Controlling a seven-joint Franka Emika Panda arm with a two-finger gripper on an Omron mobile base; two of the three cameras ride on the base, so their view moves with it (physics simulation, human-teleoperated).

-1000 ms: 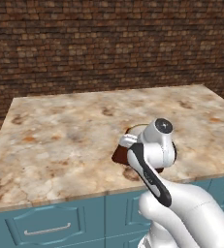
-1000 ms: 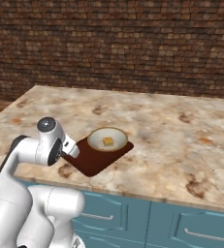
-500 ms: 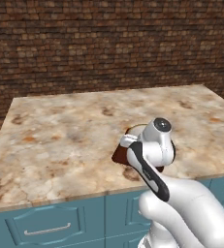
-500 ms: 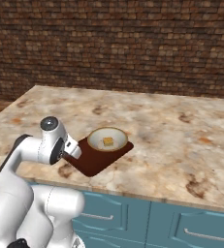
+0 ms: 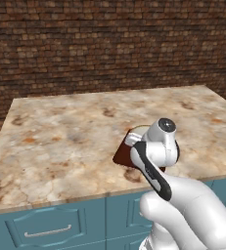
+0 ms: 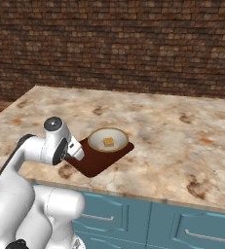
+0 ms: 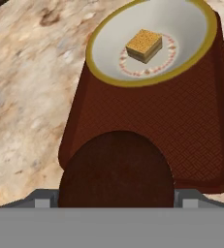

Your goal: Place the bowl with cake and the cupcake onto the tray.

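Marble counter point(image 6: 172, 126), bowl with cake point(image 6: 107, 140) on tray point(image 6: 97, 163), cupcake point(image 7: 116, 169) close-up

A marbled beige counter point(image 6: 172, 131) on blue cabinets carries the tray point(image 6: 97, 163), lying directly on it near the front edge, angled so one rounded corner points toward that edge

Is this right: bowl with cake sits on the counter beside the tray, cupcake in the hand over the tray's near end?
Not quite. The bowl with cake sits on the tray, at its far end, as the hand view and right base view show. The rest holds: the cupcake is in the hand, over the tray's near end.
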